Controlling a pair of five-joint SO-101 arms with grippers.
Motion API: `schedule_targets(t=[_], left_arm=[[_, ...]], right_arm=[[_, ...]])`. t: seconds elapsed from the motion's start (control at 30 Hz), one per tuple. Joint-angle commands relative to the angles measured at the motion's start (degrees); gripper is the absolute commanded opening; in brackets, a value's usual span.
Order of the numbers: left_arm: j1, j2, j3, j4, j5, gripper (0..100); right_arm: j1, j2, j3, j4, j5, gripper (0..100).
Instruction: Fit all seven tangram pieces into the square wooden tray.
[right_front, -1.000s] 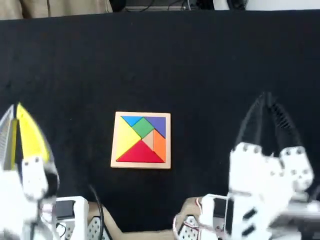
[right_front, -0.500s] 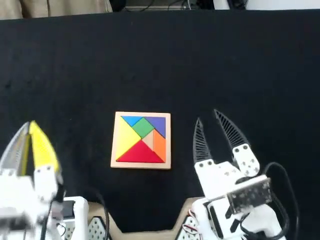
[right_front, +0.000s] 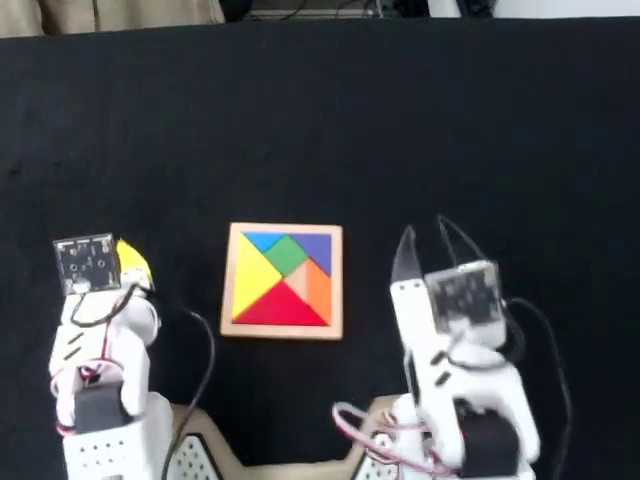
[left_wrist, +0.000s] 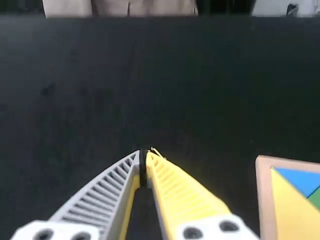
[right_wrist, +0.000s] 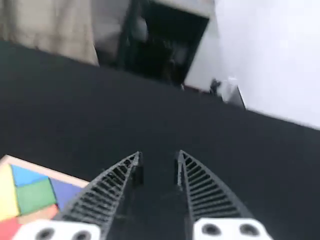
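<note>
The square wooden tray (right_front: 284, 332) lies in the middle of the black table, with all seven pieces flat inside it: yellow triangle (right_front: 250, 280), red triangle (right_front: 281, 306), blue triangle (right_front: 264, 241), green square (right_front: 287, 256), purple piece (right_front: 318, 246), orange parallelogram (right_front: 319, 288) and a small tan triangle (right_front: 297, 285). My left gripper (right_front: 128, 258) sits folded back left of the tray, and its grey and yellow fingertips meet, so the left gripper (left_wrist: 145, 156) is shut and empty. My right gripper (right_front: 425, 236) stands right of the tray; the right gripper (right_wrist: 158, 159) is open a little with nothing in it.
Black cloth covers the whole table around the tray (left_wrist: 262, 195). Both arm bases stand at the near edge, with cables beside them. A tray corner (right_wrist: 40, 171) lies beside my right fingers. Beige curtain and dark furniture are behind the far edge.
Both arms have drawn back toward their bases and folded up. The right gripper swung in from the far right to just beside the tray, and its fingers opened a little. The tray and pieces stayed still.
</note>
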Motion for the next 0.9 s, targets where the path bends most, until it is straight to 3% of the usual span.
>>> schedule_targets(t=[0.0,0.13,0.43,0.7,0.87], left_arm=[[0.48,-0.44,5.49,-5.54,0.97,3],[3.47,-0.18,8.57,-5.89,0.97,3],[3.82,-0.18,8.57,4.48,0.97,3],[3.82,-0.18,8.57,12.40,0.97,3],[3.82,-0.18,8.57,22.33,0.97,3]], right_arm=[[4.13,-3.74,3.65,-5.89,0.09,11.9],[10.11,-3.65,7.16,-8.70,-0.09,11.9],[10.73,-3.56,26.59,-7.82,-0.18,11.9],[10.73,-3.30,26.42,4.22,0.26,11.9],[12.22,-3.30,26.42,11.08,0.35,12.1]])
